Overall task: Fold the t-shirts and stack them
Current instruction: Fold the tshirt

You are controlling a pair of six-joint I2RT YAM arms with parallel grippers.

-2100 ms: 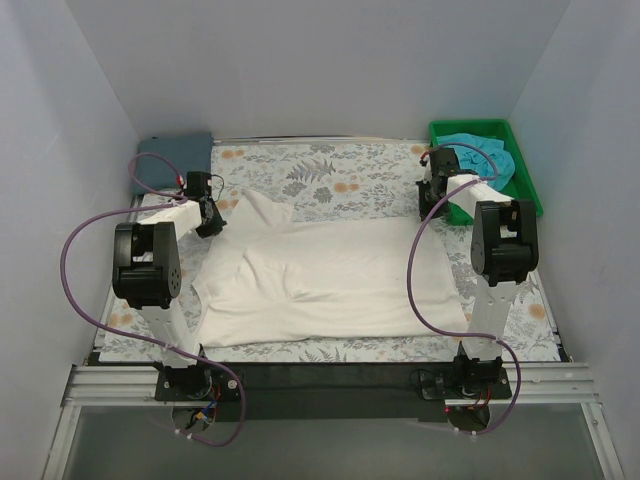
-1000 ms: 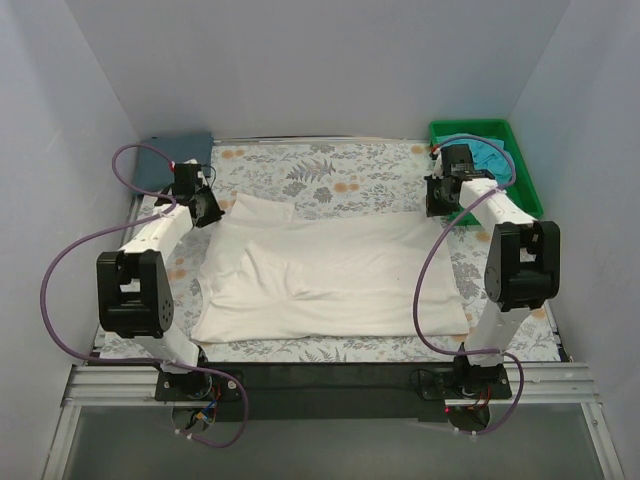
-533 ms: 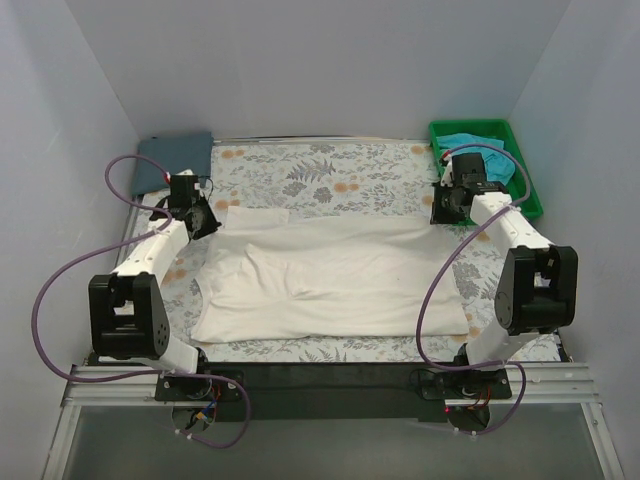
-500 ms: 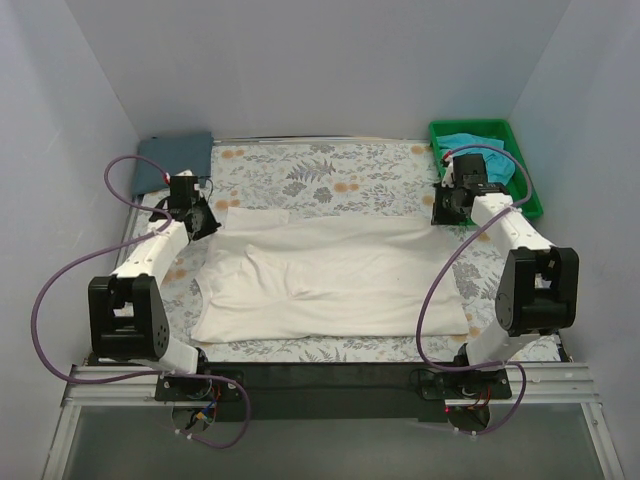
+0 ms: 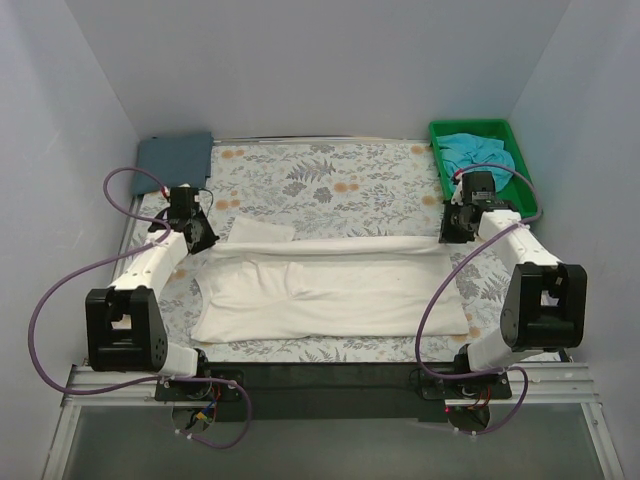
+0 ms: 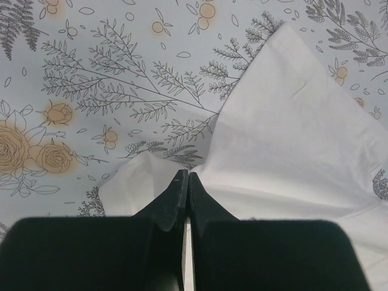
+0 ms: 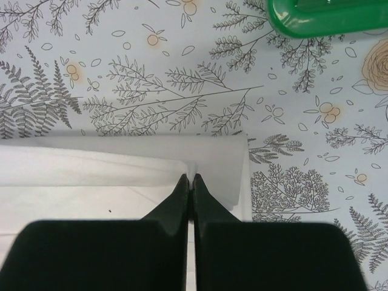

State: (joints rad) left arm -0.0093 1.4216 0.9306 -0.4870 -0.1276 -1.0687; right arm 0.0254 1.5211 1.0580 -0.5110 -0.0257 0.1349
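Across the floral-covered counter (image 5: 330,180), the cream-white cloth t-shirt (image 5: 330,290) has gone from billowed to stretched flat, with the left end effector (image 6: 185,177) at 10 o'clock and the right end effector (image 7: 191,177) at 2 o'clock pinching its far edge, so it looks ready for folding.

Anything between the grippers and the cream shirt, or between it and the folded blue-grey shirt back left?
Nothing visible. The left gripper and right gripper are shut on the cream shirt at its far edge; only bare floral cover lies between it and the blue-grey shirt.

Closed right pincer (image 7: 189,177) gripping folded edge of cream-white shirt (image 7: 91,167), floral cover (image 7: 151,91), green bin (image 7: 327,17) corner above
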